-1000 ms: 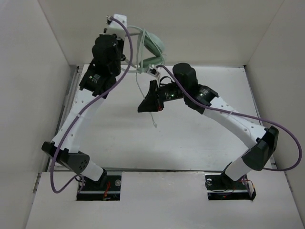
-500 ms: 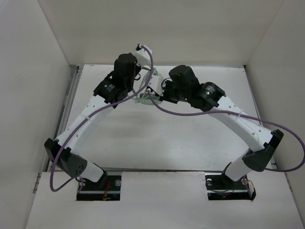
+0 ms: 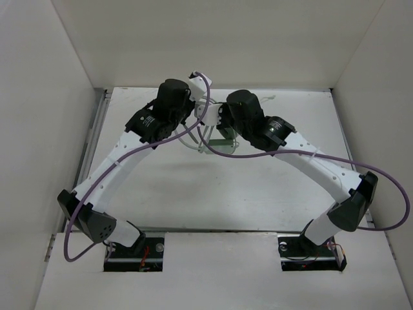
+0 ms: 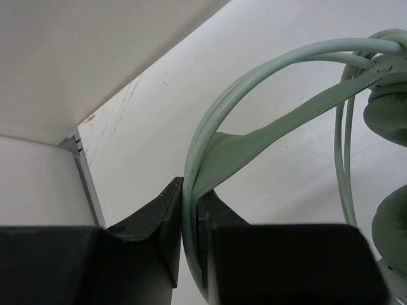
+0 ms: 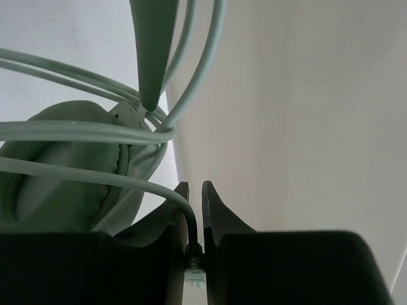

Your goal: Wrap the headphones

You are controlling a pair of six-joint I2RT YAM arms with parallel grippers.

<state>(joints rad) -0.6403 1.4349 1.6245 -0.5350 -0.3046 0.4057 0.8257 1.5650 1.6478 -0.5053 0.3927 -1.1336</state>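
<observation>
The mint-green headphones hang between my two wrists; in the top view only a green piece [image 3: 217, 146] and a loop of thin cable [image 3: 191, 139] show under the arms. My left gripper [image 4: 191, 194] is shut on the thin headband [image 4: 254, 136], with the earcups [image 4: 389, 111] to its right. Several cable turns [image 4: 267, 70] run across the headphones by the earcups. My right gripper [image 5: 193, 194] is shut on the cable's plug end [image 5: 194, 251], next to an earcup [image 5: 70, 171] with cable turns [image 5: 82, 132] across it.
White walls close the table on the left [image 3: 45, 129], back [image 3: 258, 45] and right [image 3: 381, 116]. A metal rail [image 3: 97, 129] runs along the table's left edge. Thick purple cables [image 3: 322, 155] loop off both arms.
The left arm has brought the headphones down from high at the back wall to the table's middle back. The right wrist has moved up beside it; both wrists now nearly touch.
</observation>
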